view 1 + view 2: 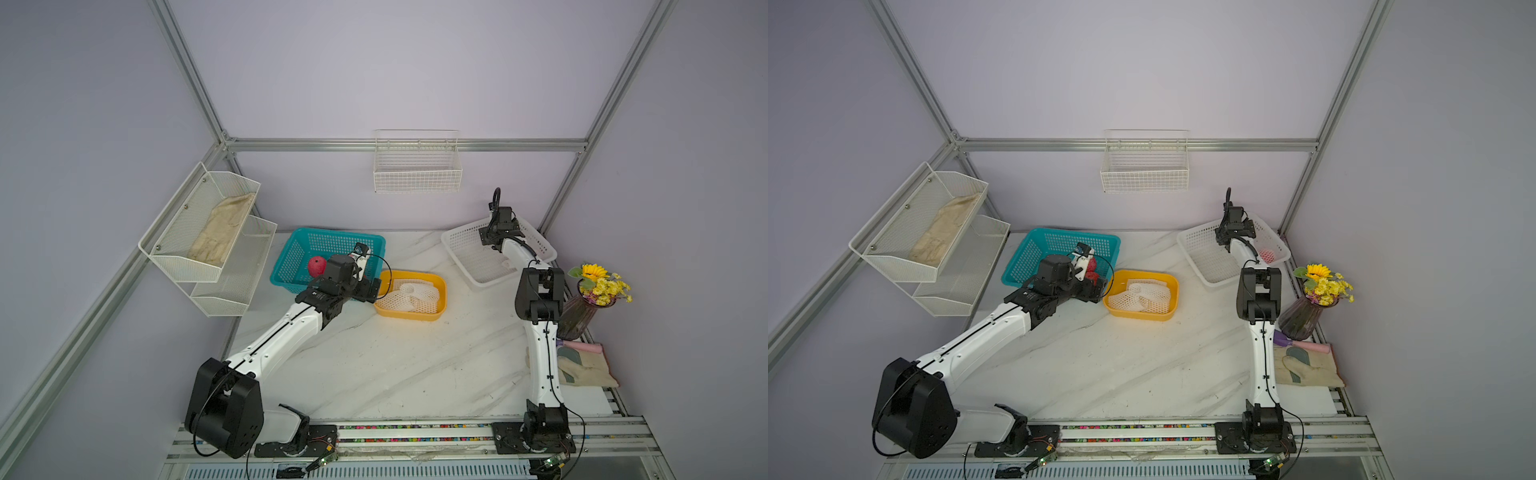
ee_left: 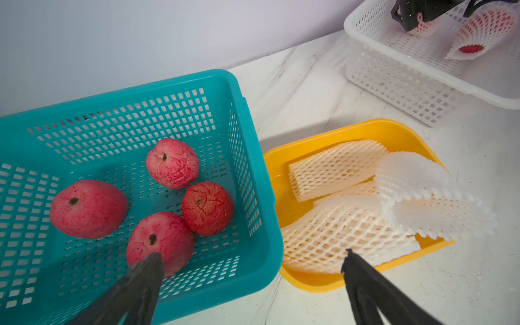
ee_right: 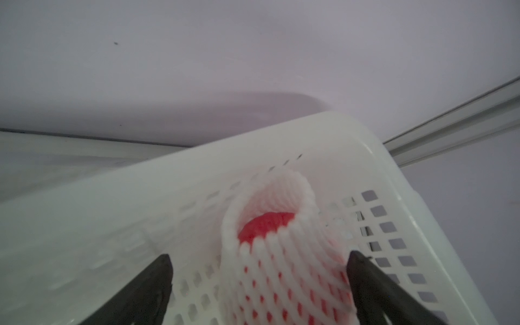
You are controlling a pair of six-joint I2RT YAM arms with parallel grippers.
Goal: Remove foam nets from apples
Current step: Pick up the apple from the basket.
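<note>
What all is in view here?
teal basket: one, teal, back left
yellow tray: one, yellow, beside teal basket
white basket: one, white, back right
bare apples: four, red, in teal basket
netted apples: two, red under white, in white basket
empty foam nets: several, white, in yellow tray
wire basket: one, white, back wall
mesh shelf: one, white, left wall
flower vase: one, purple, right edge
mitt: one, beige, right edge
left end effector: one, black, open over teal basket's edge
right end effector: one, black, open around netted apple
</note>
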